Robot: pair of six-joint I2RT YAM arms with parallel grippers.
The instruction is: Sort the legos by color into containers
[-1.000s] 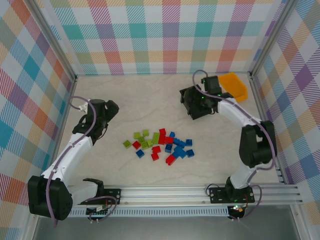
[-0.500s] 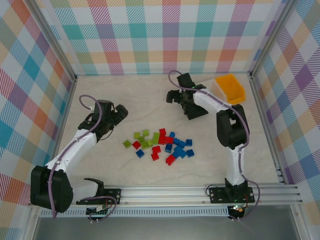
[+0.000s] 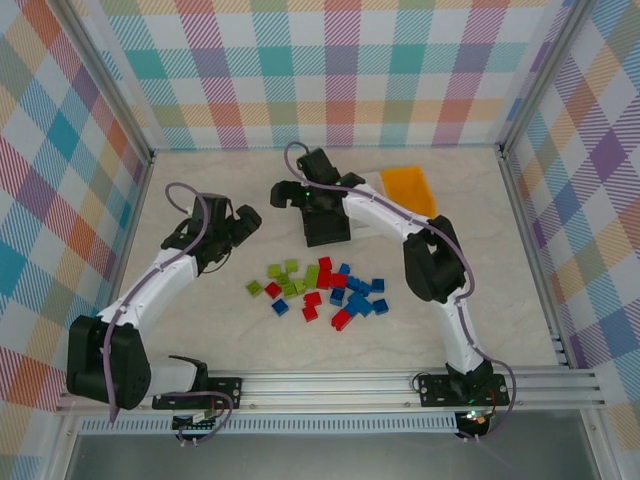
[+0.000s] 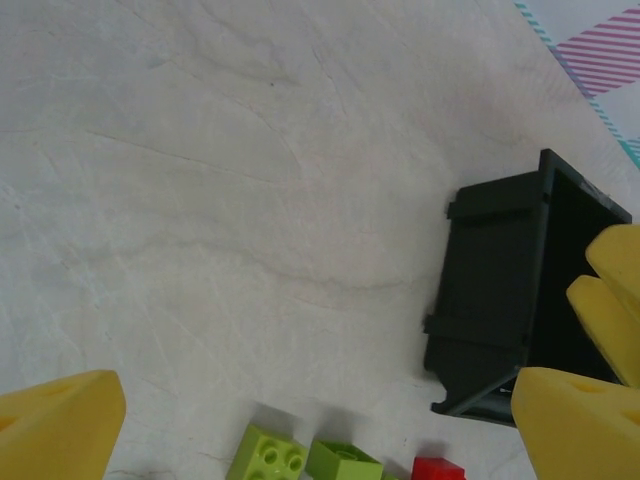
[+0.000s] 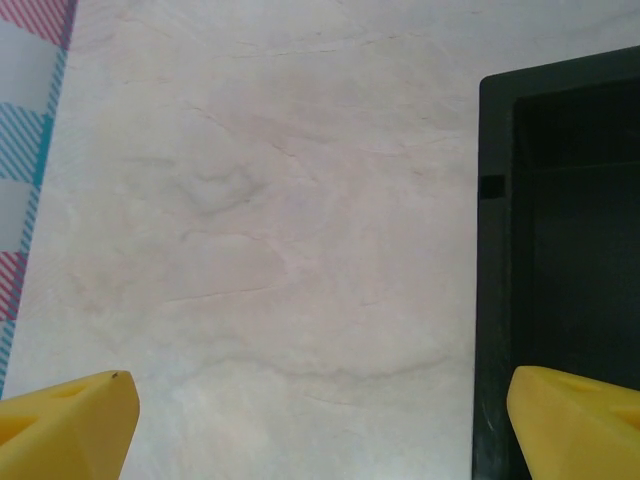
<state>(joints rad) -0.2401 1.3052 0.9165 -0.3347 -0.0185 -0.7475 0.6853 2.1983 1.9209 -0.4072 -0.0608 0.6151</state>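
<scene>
The legos, lime green, red and blue, lie in a loose pile at mid-table. The containers stand in a row behind them: the black bin, a white one mostly hidden under the right arm, and the orange-yellow bin. My right gripper is open at the black bin's left end. In the right wrist view it straddles the black bin's wall, one finger over the bin and one over the table. My left gripper is open and empty, left of the pile. In its wrist view it frames two green legos and the black bin.
Checkered walls with metal posts enclose the table on three sides, and an aluminium rail runs along the near edge. Bare tabletop lies to the left and right of the pile and in front of it.
My right gripper has swept left along the back, and the row of bins has moved left with it from the back right corner. My left gripper has edged right towards the pile.
</scene>
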